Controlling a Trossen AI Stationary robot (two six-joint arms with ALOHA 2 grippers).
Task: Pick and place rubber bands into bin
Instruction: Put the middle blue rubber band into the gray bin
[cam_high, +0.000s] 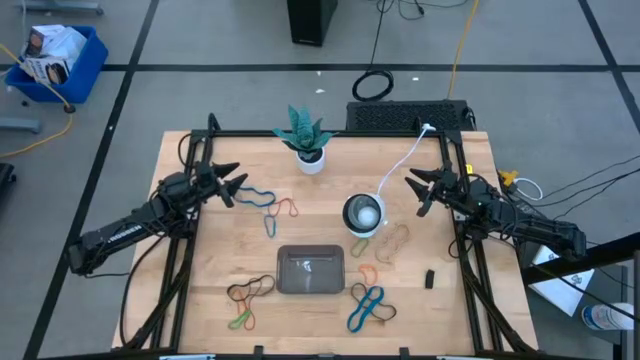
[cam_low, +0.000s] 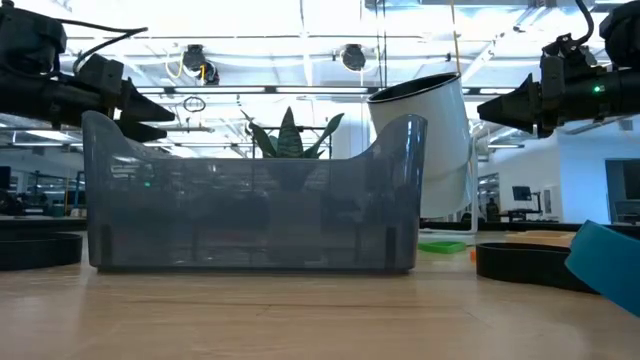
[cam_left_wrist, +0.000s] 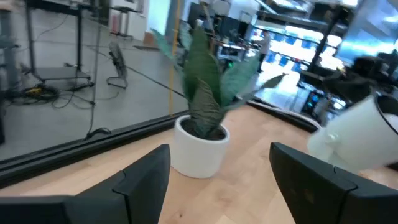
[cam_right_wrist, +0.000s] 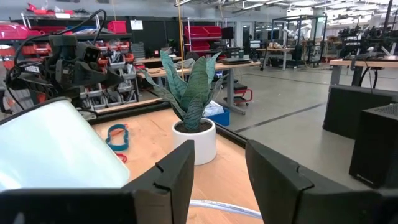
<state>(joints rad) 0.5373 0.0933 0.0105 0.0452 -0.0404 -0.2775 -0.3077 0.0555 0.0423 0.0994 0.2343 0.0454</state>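
Both grippers are hanging above the table with nothing in them: the left gripper (cam_high: 238, 186) is hovering beyond the bin (cam_high: 311, 270) on its left side, its fingers spread wide, and the right gripper (cam_high: 417, 192) is hovering beyond the bin on its right side, fingers likewise parted. The bin is sitting near the middle of the table, and no band is showing inside it.

The rubber bands are lying loose around the bin: a blue band (cam_high: 258, 197) and an orange one (cam_high: 287, 209) beyond its left end, a dark brown band (cam_high: 251, 290) and a green-yellow one (cam_high: 242, 321) off its front-left corner, a blue tangle (cam_high: 367, 306) off its front-right corner, and a tan band (cam_high: 393, 241) to its right (close to the white bowl (cam_high: 363, 213)).

Judging from this, the picking is only starting. The blue band beyond the bin's left end is lying nearest the left gripper, so that looks the sensible first pick. Doing it well is likely calling for a straight descent over a single strand, closing low against the wood, since thin loops slip easily. Lifting clear before crossing the bin wall should be keeping the dangling loop from snagging.
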